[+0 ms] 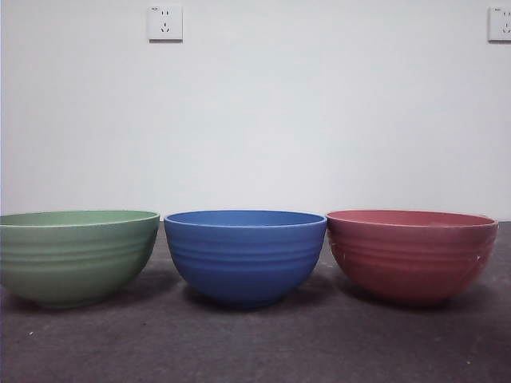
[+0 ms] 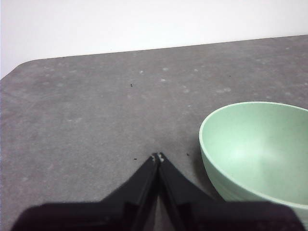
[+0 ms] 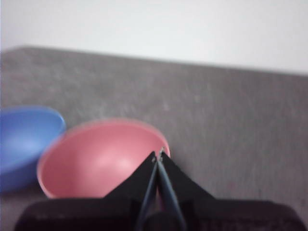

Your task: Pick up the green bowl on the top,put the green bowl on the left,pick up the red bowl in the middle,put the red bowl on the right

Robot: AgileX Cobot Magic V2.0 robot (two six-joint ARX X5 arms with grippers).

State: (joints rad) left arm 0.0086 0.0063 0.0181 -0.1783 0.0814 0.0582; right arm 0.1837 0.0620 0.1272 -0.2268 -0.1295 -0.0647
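Observation:
Three bowls stand in a row on the dark table in the front view. The green bowl (image 1: 76, 255) is on the left and the red bowl (image 1: 411, 254) on the right, both upright and apart from the blue one between them. No arm shows in that view. My left gripper (image 2: 158, 156) is shut and empty, raised above the table beside the green bowl (image 2: 257, 149). My right gripper (image 3: 157, 155) is shut and empty too, in the air short of the red bowl (image 3: 98, 159).
A blue bowl (image 1: 244, 254) stands in the middle of the row, also seen in the right wrist view as the blue bowl (image 3: 24, 139) next to the red one. The grey table (image 2: 96, 110) ends at a white wall with two power sockets (image 1: 164, 22).

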